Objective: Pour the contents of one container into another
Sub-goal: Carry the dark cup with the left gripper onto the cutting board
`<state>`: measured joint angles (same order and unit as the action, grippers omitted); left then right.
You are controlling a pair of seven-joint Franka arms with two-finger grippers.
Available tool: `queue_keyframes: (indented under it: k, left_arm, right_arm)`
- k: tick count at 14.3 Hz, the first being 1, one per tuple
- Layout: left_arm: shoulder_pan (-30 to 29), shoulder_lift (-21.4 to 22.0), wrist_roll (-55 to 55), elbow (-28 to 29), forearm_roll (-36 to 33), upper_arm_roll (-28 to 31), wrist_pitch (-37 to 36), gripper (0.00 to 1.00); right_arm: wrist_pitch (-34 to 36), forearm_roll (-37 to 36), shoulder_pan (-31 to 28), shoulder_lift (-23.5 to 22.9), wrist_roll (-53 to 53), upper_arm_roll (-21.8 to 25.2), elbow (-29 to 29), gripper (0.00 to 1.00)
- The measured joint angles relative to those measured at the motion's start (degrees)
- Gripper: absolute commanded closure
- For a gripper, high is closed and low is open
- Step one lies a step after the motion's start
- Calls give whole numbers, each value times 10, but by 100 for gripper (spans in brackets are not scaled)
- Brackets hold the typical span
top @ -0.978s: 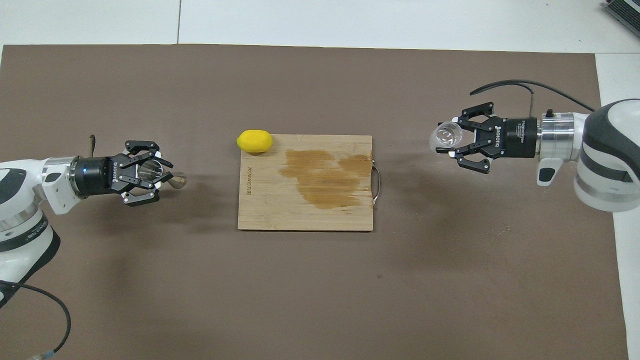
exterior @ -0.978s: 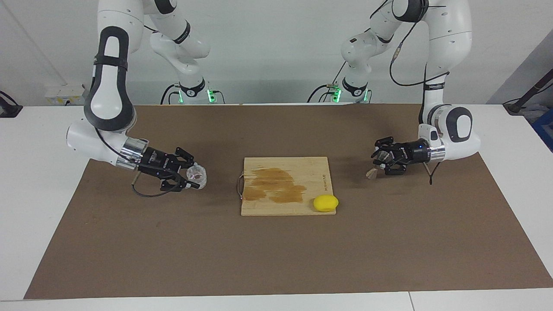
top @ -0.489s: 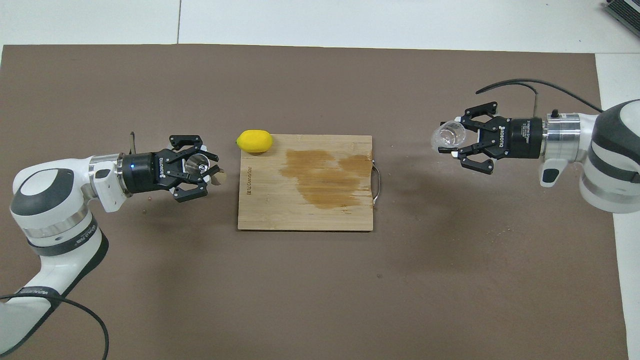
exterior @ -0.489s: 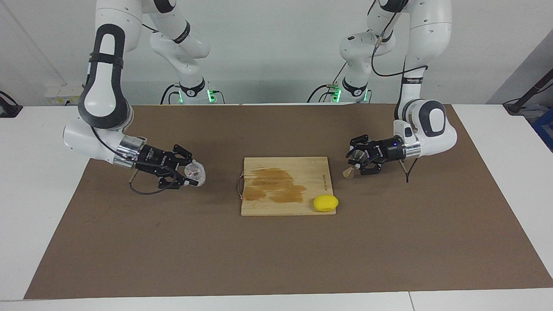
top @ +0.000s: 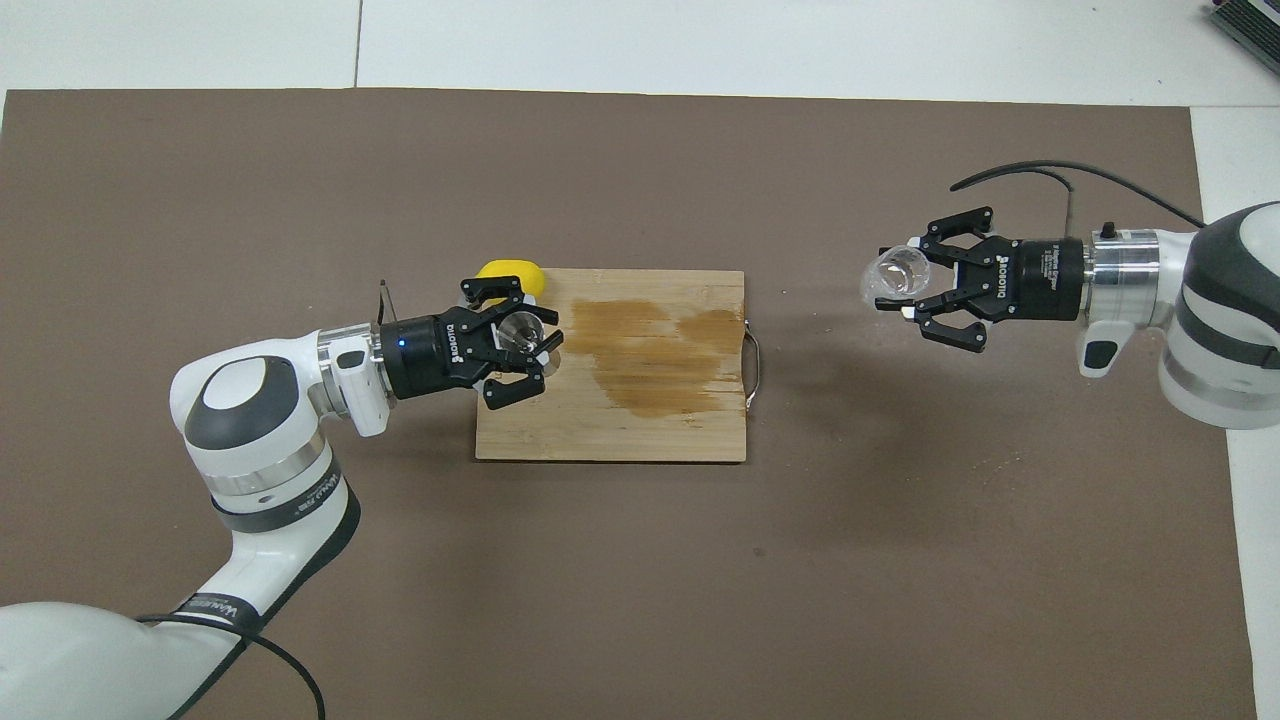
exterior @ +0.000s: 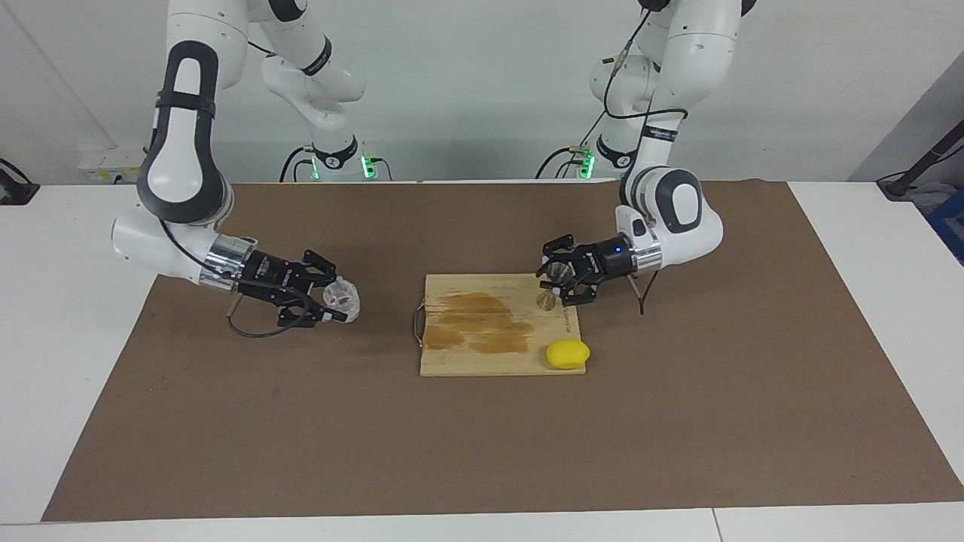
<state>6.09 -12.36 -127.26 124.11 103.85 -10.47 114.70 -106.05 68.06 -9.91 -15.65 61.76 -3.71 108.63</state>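
Your left pincer [exterior: 556, 284] grips the jigger [exterior: 547, 296] over the cutting board [exterior: 482, 354]. Your right pincer [exterior: 335, 301] grips the glass cup [exterior: 343, 298] over the mat [exterior: 301, 421].

Yellow lemon [exterior: 568, 354], brown-stained pale wooden board [exterior: 482, 361], brown mat [exterior: 482, 452]

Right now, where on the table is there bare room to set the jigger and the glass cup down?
The brown mat is bare from the cutting board out to its edge farthest from the robots, and between the board and the right gripper with the glass cup. Crowded: the board's end by the lemon, under the left gripper with the jigger.
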Motion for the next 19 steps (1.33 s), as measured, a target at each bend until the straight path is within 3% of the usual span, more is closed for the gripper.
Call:
queue_keyframes:
  k: [8,19]
  left_arm:
    - [101,1,-68,-10,134,1,119,86]
    - [140,-44,-132,-29,198,3,131,85]
  right_arm:
    - [3,0,-5,2,0,1,1,100]
    - [3,0,-5,2,0,1,1,100]
